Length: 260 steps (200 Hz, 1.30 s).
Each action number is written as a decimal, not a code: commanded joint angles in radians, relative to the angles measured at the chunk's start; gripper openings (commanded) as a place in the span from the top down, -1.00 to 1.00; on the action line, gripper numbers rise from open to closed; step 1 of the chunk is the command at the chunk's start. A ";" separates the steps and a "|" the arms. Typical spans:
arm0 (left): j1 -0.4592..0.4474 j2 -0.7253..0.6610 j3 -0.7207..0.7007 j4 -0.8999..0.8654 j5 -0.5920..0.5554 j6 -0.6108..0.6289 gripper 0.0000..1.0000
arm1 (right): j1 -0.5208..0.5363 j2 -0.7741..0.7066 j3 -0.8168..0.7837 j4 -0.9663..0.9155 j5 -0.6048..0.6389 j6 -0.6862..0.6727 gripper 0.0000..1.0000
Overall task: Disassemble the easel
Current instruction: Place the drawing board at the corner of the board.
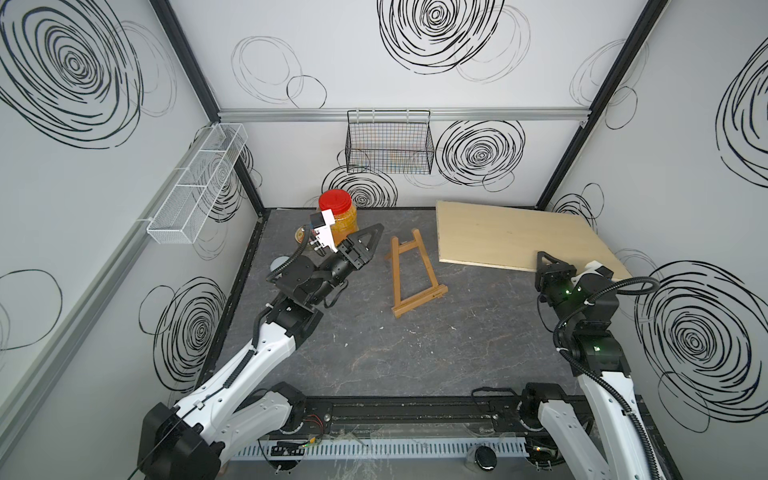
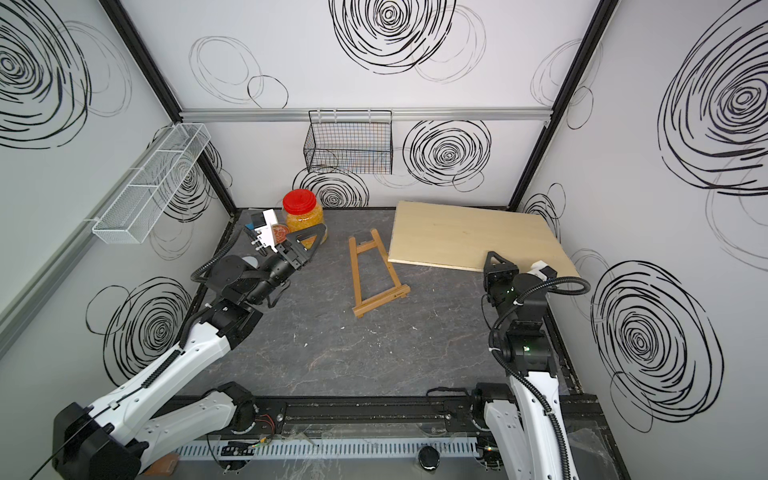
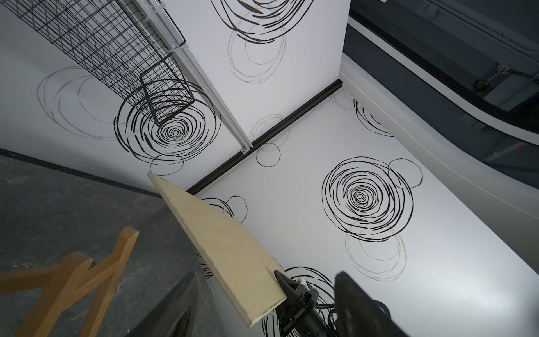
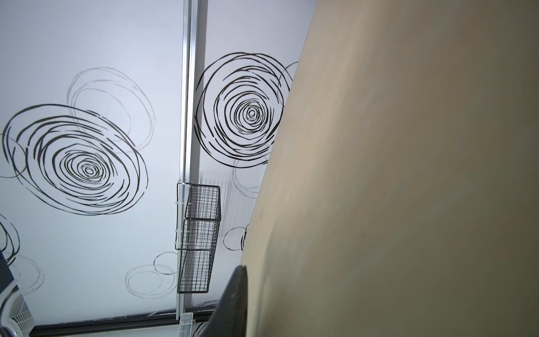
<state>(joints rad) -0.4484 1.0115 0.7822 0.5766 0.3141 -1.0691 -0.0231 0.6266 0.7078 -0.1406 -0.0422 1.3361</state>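
Our left fingers [image 1: 376, 230] stand spread with nothing between them, hanging over the counter [image 1: 374, 353]. The easel [image 1: 420, 301] stands upright on the counter just beside them, toward the middle. It is untouched, its top end nearest their tips and its ledge strip toward our bases. Our right fingers [image 1: 540, 255] are clenched on the near edge of the plywood board [image 1: 498, 232], well apart from the easel. Behind the left fingers stands a red-lidded jar [image 1: 337, 210].

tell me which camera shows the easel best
The top views: both show the whole easel, apex to ledge strip, unobstructed. The left wrist view catches only its upper end, cropped. The right wrist view shows none of it.
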 commanded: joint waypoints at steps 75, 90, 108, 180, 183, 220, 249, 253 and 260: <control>0.078 0.019 -0.021 0.012 0.118 0.064 -0.50 | -0.181 0.162 0.117 0.438 -0.240 -0.010 1.00; 0.078 0.025 -0.018 0.009 0.134 0.069 -0.49 | -0.216 0.206 0.117 0.466 -0.284 -0.025 1.00; 0.078 0.034 -0.014 -0.008 0.153 0.086 -0.49 | -0.240 0.261 0.123 0.494 -0.330 -0.063 1.00; 0.079 0.071 -0.020 -0.038 0.181 0.130 -0.48 | -0.245 0.473 0.128 0.574 -0.430 -0.208 1.00; 0.079 0.071 -0.021 -0.039 0.181 0.133 -0.48 | -0.244 0.482 0.127 0.579 -0.432 -0.210 1.00; 0.082 0.063 -0.030 -0.055 0.172 0.153 -0.48 | -0.228 0.605 0.159 0.579 -0.449 -0.267 1.00; 0.088 0.050 -0.044 -0.111 0.160 0.173 -0.48 | -0.197 0.719 0.197 0.577 -0.437 -0.298 1.00; 0.090 0.051 -0.044 -0.116 0.161 0.175 -0.48 | -0.192 0.736 0.200 0.587 -0.434 -0.295 1.00; 0.092 0.049 -0.047 -0.123 0.161 0.176 -0.48 | -0.185 0.764 0.207 0.600 -0.428 -0.289 1.00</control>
<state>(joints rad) -0.3710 1.0786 0.7506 0.4656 0.4732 -0.9253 -0.2359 1.3655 0.8192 0.1825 -0.4301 1.0634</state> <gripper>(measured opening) 0.738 0.245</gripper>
